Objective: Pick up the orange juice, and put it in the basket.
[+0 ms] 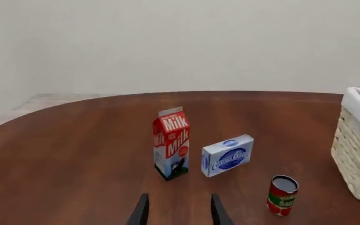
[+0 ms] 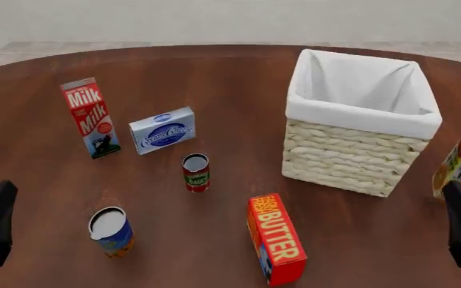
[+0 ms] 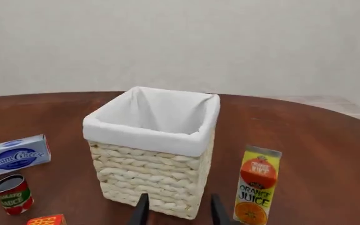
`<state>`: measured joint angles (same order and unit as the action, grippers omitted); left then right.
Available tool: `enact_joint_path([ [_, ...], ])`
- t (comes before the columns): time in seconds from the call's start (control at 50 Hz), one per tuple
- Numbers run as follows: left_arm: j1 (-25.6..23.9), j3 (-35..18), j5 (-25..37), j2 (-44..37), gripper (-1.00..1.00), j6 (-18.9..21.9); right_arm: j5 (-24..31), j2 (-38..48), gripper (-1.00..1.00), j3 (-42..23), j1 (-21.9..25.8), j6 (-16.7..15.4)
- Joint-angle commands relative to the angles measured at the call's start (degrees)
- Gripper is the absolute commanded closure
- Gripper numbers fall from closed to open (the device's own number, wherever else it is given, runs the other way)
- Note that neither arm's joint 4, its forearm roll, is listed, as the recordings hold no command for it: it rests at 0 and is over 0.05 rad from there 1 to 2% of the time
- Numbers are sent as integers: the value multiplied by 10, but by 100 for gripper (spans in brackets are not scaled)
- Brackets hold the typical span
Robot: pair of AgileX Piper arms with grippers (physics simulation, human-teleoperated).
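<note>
Dark brown wood makes up the bench, and the cream wicker basket serves as the landmark on it. Nearest the arms, the left claw and the right claw both hang low and apart from everything; in the wrist views each shows two dark fingers set moderately apart with nothing between them. The right claw looks at the basket's near wall, not at its target.

In front of the basket and toward the left arm's side lies the butter box, with a blue can further left. A red soup can stands well left of the basket's near corner. Beyond that, left of the basket, sit the cream cheese box and the milk carton, both well apart from it.

The orange juice stands upright on the bench just beside the basket, on the right arm's side, cut off by the edge of the front view.

Nothing is grasped yet, so the reach is the step in hand, probably for the right arm. The carton is tall and narrow, so a push from one finger before the other closes could tip it over or slide it toward the bench edge. It also stands close to the wicker wall, and a claw coming in at the present heading could strike the basket and shove it. A low lift could catch the carton on the cloth rim.
</note>
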<state>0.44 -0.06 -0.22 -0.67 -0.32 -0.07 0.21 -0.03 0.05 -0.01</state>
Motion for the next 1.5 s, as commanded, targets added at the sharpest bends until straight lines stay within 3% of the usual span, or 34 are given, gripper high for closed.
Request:
enact_joint_path([
  [0.02, 25, -3, -9, -27, -100, -14, -8, 17, -100, 0, 5, 0],
  [0.06, 25, -2, -17, -38, -100, -15, -4, 12, -100, -3, 2, 12],
  [0.22, 15, -1, -19, -45, -100, -21, 35, -1, -100, -51, -8, 3],
  [0.28, 7, 0, -9, -35, -100, -13, 45, -2, -100, -80, -24, 17],
  [0.4, -6, 0, -18, -47, -100, -6, 56, -2, -100, -109, -54, -3],
  [0.46, -9, 0, -34, -75, -100, -22, 73, -2, -100, -132, -57, -7],
  [0.5, -9, 0, -32, -73, -100, -22, 86, -2, -100, -134, -48, -51],
  [0.58, -14, 0, -26, -68, -100, -19, 103, -2, -100, -162, -61, -55],
  [0.72, -15, 0, -26, -68, -100, -17, 97, -2, -100, -133, -108, -77],
  [0.74, -13, 0, -30, -73, -100, -21, 82, -2, -100, -110, -116, -120],
  [0.78, -12, 0, -35, -79, -100, -21, 75, -2, -100, -102, -130, -122],
  [0.8, -12, 0, -37, -80, -100, -21, 83, -2, -100, -107, -152, -75],
  [0.82, -11, 0, -38, -82, -100, -22, 86, -1, -100, -108, -162, -51],
  [0.86, -10, 0, -34, -78, -100, -23, 84, -2, -100, -105, -167, -30],
  [0.9, -9, 0, -31, -75, -100, -21, 74, 2, -100, -101, -179, -48],
  [0.96, -9, 0, -34, -80, -100, -23, 70, 7, -100, -100, -186, -43],
  [0.98, -9, 0, -42, -88, -100, -23, 57, 26, -100, -93, -196, -23],
  [1.14, -7, 0, -52, -100, -100, -24, 26, 44, -100, -68, -204, -41],
  [1.3, -7, -1, -53, -103, -100, -25, -72, 128, -100, -19, -225, -40],
  [1.5, -6, 0, -56, -106, -100, -25, -144, 207, -100, -6, -227, -38],
])
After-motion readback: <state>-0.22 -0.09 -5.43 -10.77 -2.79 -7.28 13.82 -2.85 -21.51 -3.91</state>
